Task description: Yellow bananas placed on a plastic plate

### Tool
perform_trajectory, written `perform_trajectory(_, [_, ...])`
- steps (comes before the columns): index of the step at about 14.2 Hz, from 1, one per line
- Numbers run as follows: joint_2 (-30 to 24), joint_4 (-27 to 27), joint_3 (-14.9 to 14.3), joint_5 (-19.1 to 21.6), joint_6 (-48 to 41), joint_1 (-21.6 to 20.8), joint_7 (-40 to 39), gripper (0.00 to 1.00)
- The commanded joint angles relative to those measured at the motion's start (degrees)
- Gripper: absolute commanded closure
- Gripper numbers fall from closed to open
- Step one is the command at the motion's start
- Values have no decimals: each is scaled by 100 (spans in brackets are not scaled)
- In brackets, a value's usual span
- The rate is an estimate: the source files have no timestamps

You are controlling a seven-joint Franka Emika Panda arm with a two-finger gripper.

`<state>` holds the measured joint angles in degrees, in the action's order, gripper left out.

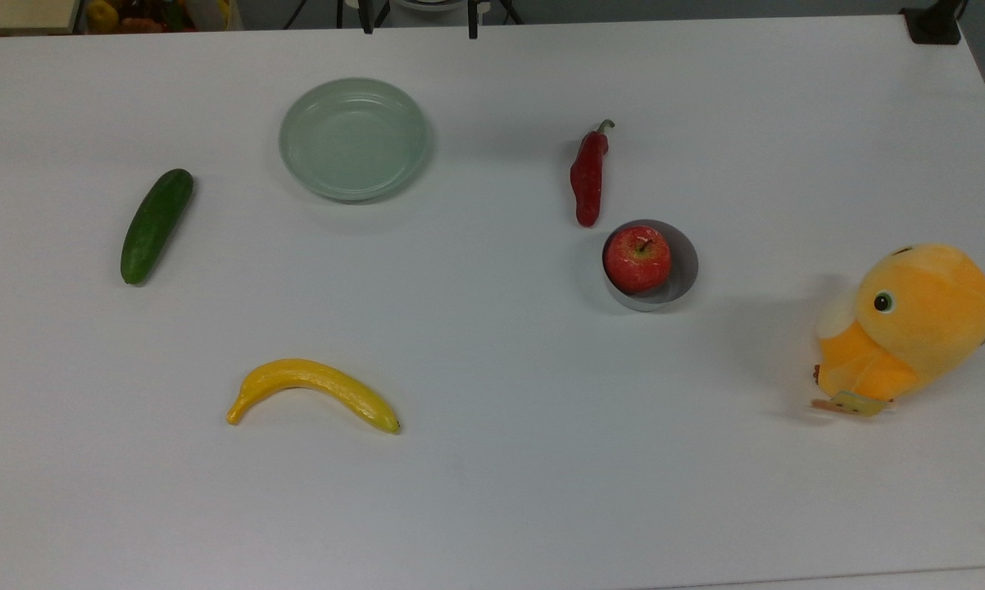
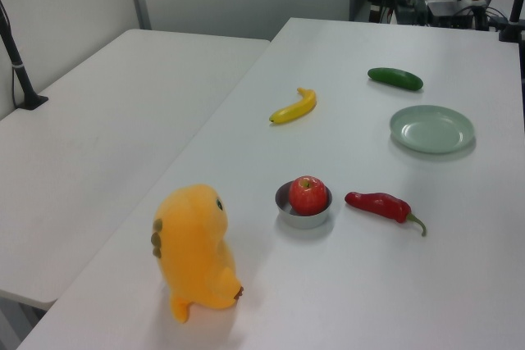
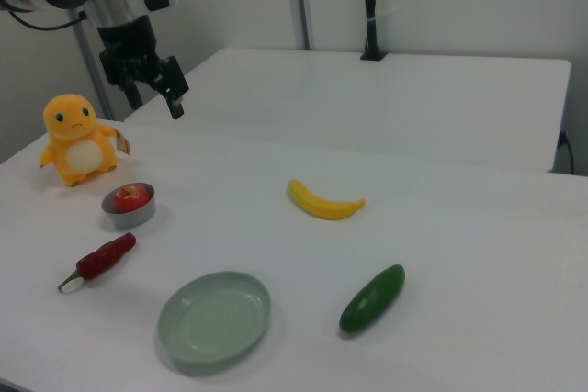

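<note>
Glossy yellow banana [image 1: 312, 388] with dark tip; pale green translucent plate [image 1: 353, 139]; dark green cucumber [image 1: 156, 225]; red chilli pepper [image 1: 587, 178]; red apple [image 1: 637, 258] in grey metal bowl [image 1: 681, 270]; orange plush toy [image 1: 906, 326]; white table [image 1: 492, 459].

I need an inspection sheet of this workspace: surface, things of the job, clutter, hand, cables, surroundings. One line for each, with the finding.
Surface: white table, no spills seen.
Job's things: banana lies flat on the table, apart from the plate; the plate holds nothing.
Clutter: cucumber lying on the top view's left; red pepper beside a metal bowl with an apple in it; orange plush toy upright at the top view's right.
Hand: hand hangs open in the air above the table's near left side in the right view, holding nothing.
Cables: nothing seen on the table.
Surroundings: second white table alongside; black post clamped on it.
</note>
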<state>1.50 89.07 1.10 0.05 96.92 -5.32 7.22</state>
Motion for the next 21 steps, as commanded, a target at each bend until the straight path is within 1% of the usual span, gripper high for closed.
perform_trajectory(1, [-202, 312, -14, 222, 20, -101, 95, 0])
perform_trajectory(11, [-167, 365, -14, 224, 20, -92, 42, 0])
perform_trajectory(15, [-115, 717, -14, 224, 29, -92, -10, 0])
perform_trajectory(16, [-132, 830, -14, 224, 29, -101, -124, 0])
perform_trajectory(21, [-88, 919, -5, 224, 55, -250, -362, 0])
